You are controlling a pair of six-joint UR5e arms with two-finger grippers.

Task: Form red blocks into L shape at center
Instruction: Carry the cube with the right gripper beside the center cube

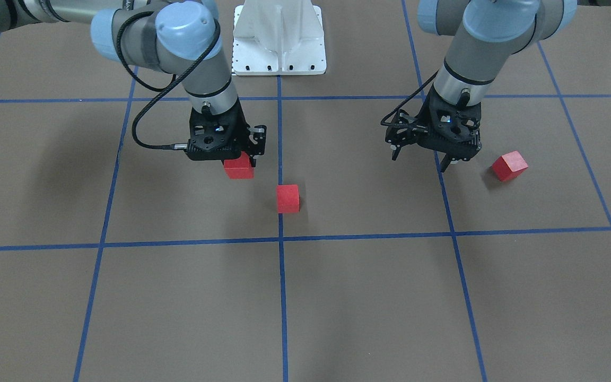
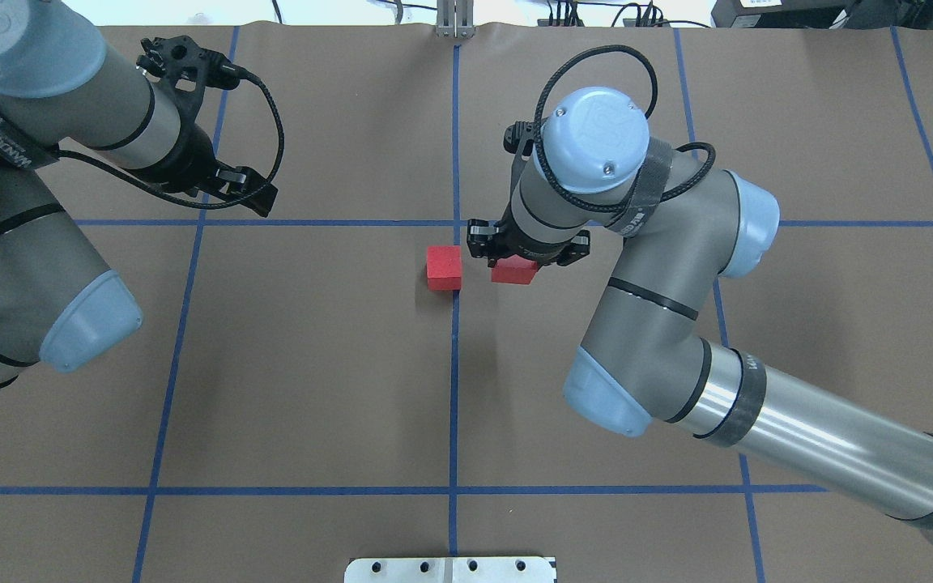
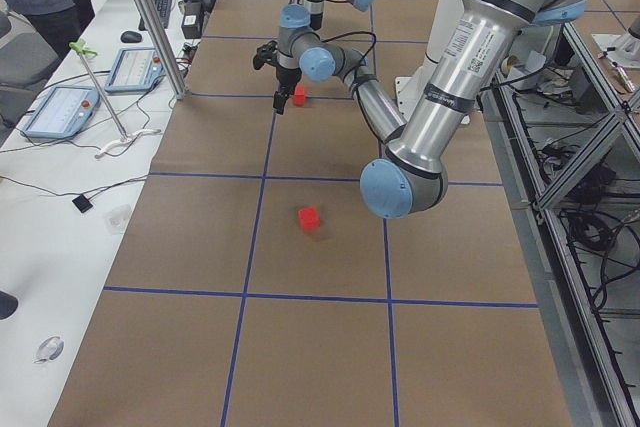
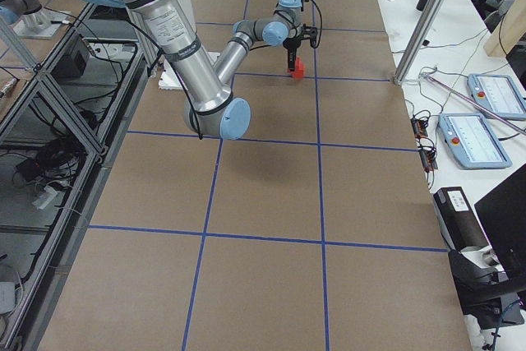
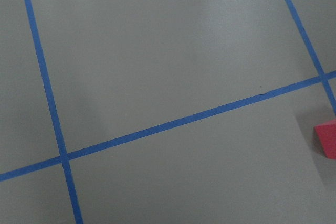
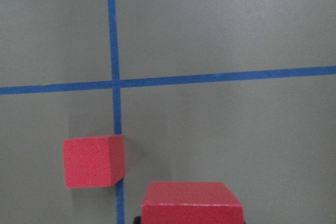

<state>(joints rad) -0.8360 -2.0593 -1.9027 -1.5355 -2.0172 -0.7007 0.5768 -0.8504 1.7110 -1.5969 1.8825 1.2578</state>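
Observation:
One red block [image 1: 288,198] [image 2: 444,267] lies on the middle blue tape line, on the brown center patch [image 1: 280,223]; it also shows in the right wrist view [image 6: 93,162]. My right gripper [image 1: 239,162] is shut on a second red block [image 1: 239,166] [image 2: 513,272] [image 6: 191,202], low over the floor just beside the first one and apart from it. The third red block [image 1: 509,165] lies tilted off to the side, close to my left gripper [image 1: 420,159], which is open and empty. Its corner shows in the left wrist view [image 5: 326,139]. The left arm hides it in the overhead view.
The white robot base [image 1: 279,48] [image 2: 450,569] stands on the middle tape line. Blue tape lines divide the brown floor into squares. A side bench with tablets [image 3: 60,107] and cables runs along the table's far edge.

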